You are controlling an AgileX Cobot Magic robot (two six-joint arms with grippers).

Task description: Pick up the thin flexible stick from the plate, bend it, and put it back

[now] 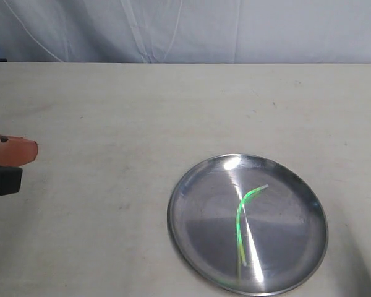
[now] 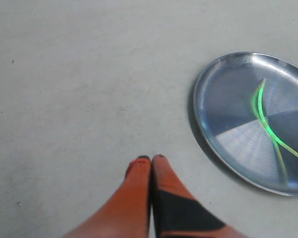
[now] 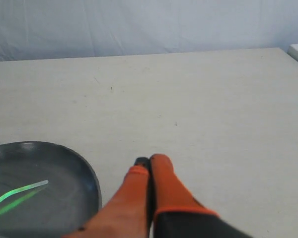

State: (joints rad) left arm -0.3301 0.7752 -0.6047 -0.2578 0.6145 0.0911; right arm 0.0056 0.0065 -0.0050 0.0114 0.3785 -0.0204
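L gripper (image 2: 151,159): orange fingers pressed together, nothing between them, over bare table (image 1: 111,111), well apart from the plate (image 1: 195,213). In ext view it sits at the far left edge. R gripper (image 3: 150,161): fingers also together, empty, over table just beside plate rim; not seen in ext view. Thin flexible stick (image 1: 238,223) lies inside the plate, near the centre, curved, pale tip toward plate's far-right side, touched by neither gripper. Faint reflection of stick on the shiny metal.
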